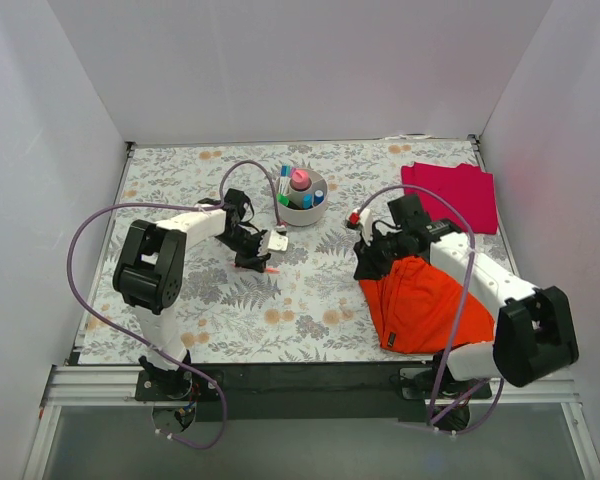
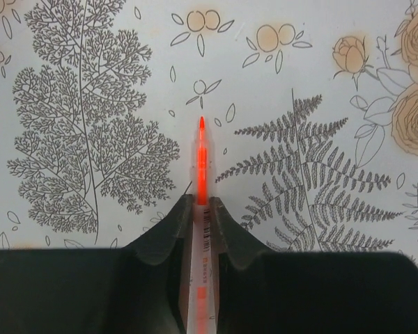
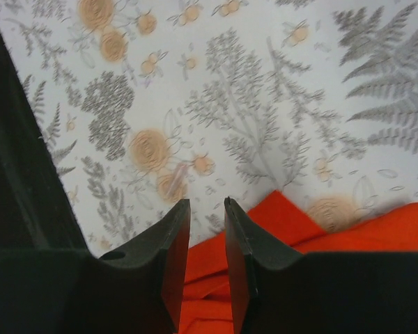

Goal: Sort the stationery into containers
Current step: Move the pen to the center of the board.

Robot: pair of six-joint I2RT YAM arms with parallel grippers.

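An orange-pink pen (image 2: pixel 203 160) with a clear barrel lies clamped in my left gripper (image 2: pixel 201 202), its tip pointing away over the flowered cloth. In the top view this gripper (image 1: pixel 255 262) sits just below and left of the round off-white bowl (image 1: pixel 315 214). The bowl holds a pink-capped bottle (image 1: pixel 299 180) and markers with blue and green caps. My right gripper (image 3: pixel 207 203) is open by a narrow gap with nothing between its fingers. It hangs over the edge of the orange cloth (image 3: pixel 376 233), to the right of the bowl (image 1: pixel 365 262).
The folded orange cloth (image 1: pixel 425 300) lies at the front right under the right arm. A magenta cloth (image 1: pixel 455 190) lies at the back right. White walls close in the table on three sides.
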